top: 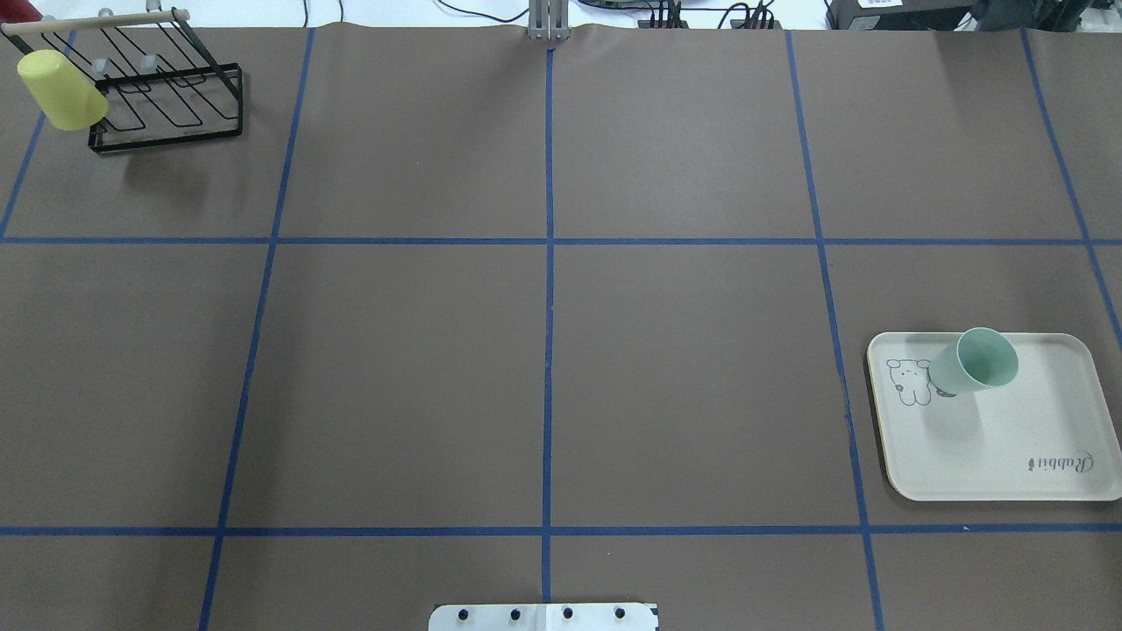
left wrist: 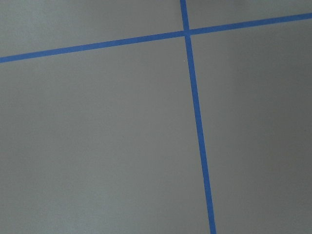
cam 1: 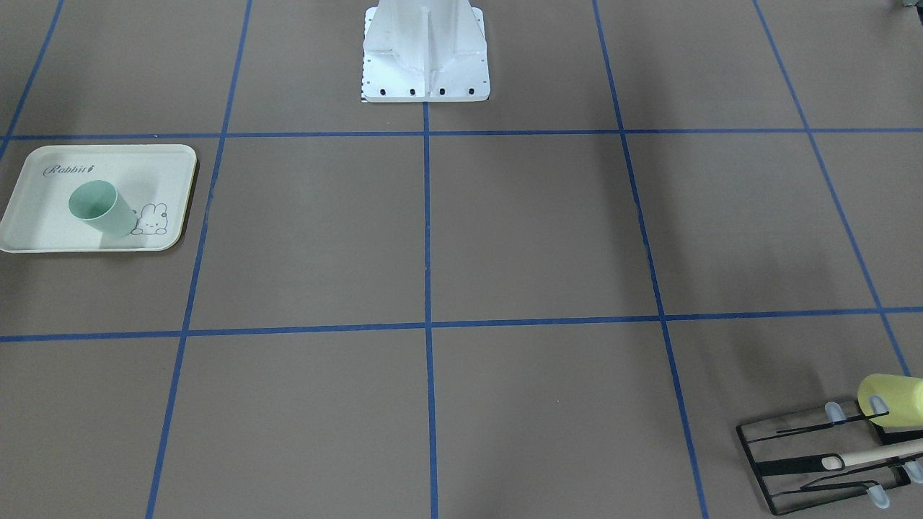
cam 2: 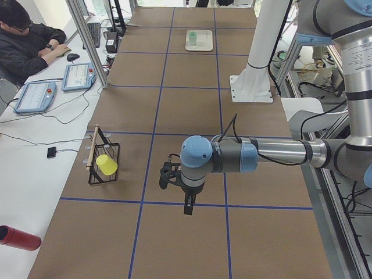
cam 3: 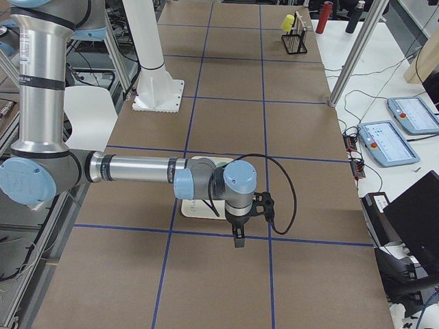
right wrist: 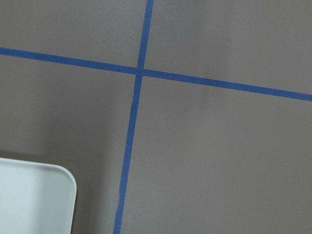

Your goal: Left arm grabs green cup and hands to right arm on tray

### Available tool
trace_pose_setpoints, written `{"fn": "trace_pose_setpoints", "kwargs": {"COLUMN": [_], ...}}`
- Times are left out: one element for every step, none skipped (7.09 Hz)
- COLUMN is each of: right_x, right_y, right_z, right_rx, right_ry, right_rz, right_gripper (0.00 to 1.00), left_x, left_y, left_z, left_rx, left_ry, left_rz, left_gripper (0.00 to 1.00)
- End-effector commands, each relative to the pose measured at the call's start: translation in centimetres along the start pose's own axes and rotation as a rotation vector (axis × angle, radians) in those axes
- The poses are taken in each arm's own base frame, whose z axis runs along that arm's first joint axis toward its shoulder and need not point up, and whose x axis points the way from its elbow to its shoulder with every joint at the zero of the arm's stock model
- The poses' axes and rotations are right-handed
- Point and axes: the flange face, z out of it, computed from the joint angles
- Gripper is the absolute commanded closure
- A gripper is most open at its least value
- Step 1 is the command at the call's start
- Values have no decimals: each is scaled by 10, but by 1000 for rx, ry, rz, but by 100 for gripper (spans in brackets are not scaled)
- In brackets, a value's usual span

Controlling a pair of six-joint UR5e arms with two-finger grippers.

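The green cup (cam 1: 101,209) stands upright on the cream tray (cam 1: 43,234), next to its bunny drawing. Both also show in the overhead view, the cup (top: 975,361) on the tray (top: 1008,456), and far off in the exterior left view (cam 2: 193,38). The left gripper (cam 2: 187,206) shows only in the exterior left view, hanging over the table near the rack; I cannot tell if it is open or shut. The right gripper (cam 3: 238,236) shows only in the exterior right view, hanging just past the tray (cam 3: 195,205); its state is also unclear. The tray's corner (right wrist: 34,200) shows in the right wrist view.
A yellow cup (top: 61,79) hangs on a black wire rack (top: 166,96) at the table's far left corner. The white robot base (cam 1: 425,65) stands at the table's middle edge. Blue tape lines grid the brown table. An operator (cam 2: 23,40) sits beside the table.
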Motion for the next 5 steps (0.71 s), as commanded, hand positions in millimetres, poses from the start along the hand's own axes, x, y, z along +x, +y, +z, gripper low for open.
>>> {"fn": "trace_pose_setpoints", "kwargs": {"right_x": [-1,-2,-3,-3,-5], "right_y": [-3,-3,-4,-6,-8], "right_z": [-1,0,0,-1,-2], "right_rx": [2,1,1,3,4], "right_ry": [2,0,1,2,0], "right_rz": [-1,-2,-4,-6,-8], "right_gripper": [0,0,0,0,0], "left_x": [0,0,0,0,0], "left_y": [0,-1,0,-1,-1], "left_z": [0,0,1,0,0], "left_rx": [0,0,-2,0,0], "left_ry": [0,0,0,0,1], "left_rz": [0,0,-1,0,0], "left_gripper": [0,0,0,0,0]}}
